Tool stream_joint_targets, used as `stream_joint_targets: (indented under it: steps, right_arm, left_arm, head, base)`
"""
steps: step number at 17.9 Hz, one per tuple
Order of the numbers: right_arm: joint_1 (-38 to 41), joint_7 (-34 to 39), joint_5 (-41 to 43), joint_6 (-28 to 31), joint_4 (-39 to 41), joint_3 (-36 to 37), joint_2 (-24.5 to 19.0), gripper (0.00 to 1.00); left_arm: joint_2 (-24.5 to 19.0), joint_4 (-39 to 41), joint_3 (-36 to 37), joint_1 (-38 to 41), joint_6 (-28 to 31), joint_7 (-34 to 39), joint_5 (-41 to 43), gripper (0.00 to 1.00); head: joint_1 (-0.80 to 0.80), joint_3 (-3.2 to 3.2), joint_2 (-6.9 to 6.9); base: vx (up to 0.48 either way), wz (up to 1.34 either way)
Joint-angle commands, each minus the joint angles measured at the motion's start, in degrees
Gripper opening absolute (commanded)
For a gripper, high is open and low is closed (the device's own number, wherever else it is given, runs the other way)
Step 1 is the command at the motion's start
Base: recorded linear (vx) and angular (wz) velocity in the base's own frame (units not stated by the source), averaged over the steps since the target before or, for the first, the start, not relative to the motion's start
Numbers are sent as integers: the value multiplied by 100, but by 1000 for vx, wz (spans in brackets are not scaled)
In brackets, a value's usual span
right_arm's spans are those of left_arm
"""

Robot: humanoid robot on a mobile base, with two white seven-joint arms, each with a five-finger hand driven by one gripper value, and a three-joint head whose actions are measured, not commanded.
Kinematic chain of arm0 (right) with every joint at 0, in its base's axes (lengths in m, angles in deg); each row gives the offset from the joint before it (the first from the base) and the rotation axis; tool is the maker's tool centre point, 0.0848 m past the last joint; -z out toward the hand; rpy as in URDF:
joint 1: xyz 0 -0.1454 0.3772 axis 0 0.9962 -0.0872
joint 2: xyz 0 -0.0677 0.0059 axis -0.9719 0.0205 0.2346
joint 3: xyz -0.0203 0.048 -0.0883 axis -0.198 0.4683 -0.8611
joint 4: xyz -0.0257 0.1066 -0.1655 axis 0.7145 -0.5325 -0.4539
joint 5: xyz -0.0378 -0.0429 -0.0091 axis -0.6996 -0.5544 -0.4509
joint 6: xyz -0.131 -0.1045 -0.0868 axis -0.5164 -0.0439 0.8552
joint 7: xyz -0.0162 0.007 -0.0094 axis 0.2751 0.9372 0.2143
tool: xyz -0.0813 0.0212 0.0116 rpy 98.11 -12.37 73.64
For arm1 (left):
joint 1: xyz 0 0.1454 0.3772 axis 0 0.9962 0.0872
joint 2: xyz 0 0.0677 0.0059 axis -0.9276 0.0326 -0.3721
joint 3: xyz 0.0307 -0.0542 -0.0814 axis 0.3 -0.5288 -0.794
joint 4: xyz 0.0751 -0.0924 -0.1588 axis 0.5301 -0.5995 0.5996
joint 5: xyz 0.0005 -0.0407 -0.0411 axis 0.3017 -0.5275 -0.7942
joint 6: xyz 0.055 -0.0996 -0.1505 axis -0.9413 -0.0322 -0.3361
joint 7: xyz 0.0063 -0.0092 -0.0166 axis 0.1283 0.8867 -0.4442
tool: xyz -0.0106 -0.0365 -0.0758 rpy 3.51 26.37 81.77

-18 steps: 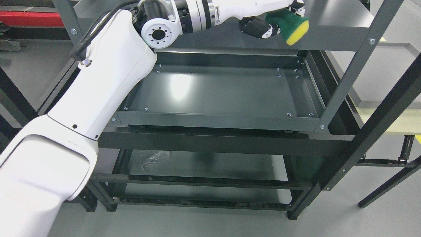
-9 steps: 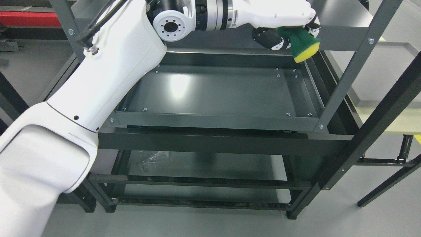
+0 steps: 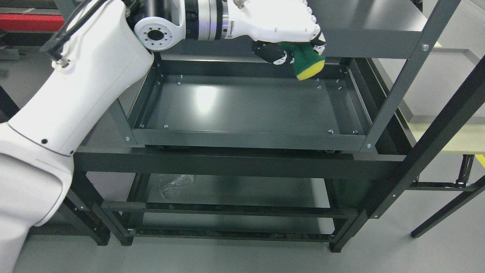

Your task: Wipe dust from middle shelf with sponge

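The left hand (image 3: 288,36) grips the sponge (image 3: 307,62) above the middle shelf (image 3: 246,102), toward its 1 o'clock corner; best to press the yellow face flat and sweep toward 9 o'clock

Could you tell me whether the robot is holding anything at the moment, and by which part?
The left hand grips the sponge by its green upper part; the yellow end points down, free, above the middle shelf.

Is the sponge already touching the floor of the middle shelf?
Cannot tell. In the head view the left hand holds the sponge over the back right of the middle shelf, but from above no contact or gap shows.
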Motion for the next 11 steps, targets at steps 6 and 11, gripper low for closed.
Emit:
stream_joint_targets:
  steps: [6, 11]
  right_arm:
    - [-8, -29, 0, 414, 100, 0, 100, 100]
    - [1, -29, 0, 414, 100, 0, 100, 100]
  left_arm:
    - [-3269, 2093, -304, 351, -7, -42, -756, 1]
    - [-4500, 2374, -805, 886, -7, -69, -1406, 1]
  head:
    - [0, 0, 0]
    - [0, 0, 0]
  base:
    - [0, 0]
    - [0, 0]
